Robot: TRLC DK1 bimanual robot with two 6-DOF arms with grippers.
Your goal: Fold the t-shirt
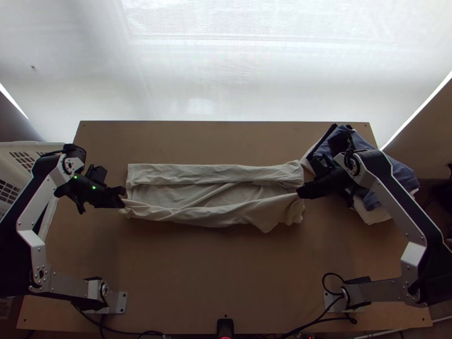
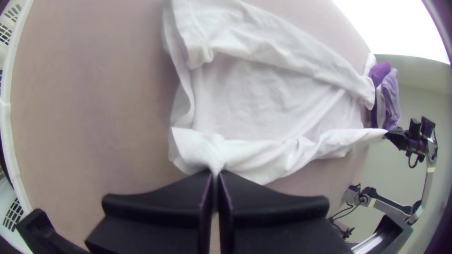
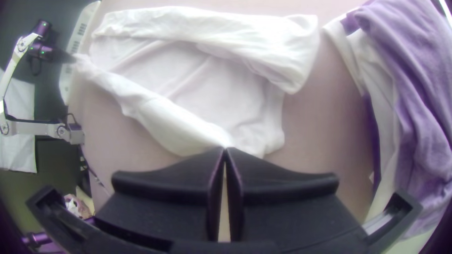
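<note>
At 9 and 3 o'clock on the t-shirt (image 1: 169,173): left hand (image 2: 215,172) and right hand (image 3: 225,149) both pinching cloth
They've got the near flap's ends, probably to fold it evenly. Shirt's a long strip mid-surface (image 1: 214,271); clothes pile (image 1: 398,174) at 3 o'clock, likely parked for room. Can't make out any labels.

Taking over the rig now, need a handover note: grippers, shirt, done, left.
Left gripper: shut on the near fold at the shirt's left end.
Right gripper: shut on the same fold, right end.
T-shirt: long strip across the table's middle; folded clothes at the table's right.
Done: far side turned inward; near side partly gathered in, creased.
Left: middle panel uncovered between the folds. Probably lay the near fold over, smooth it, then fold the length shorter.
</note>
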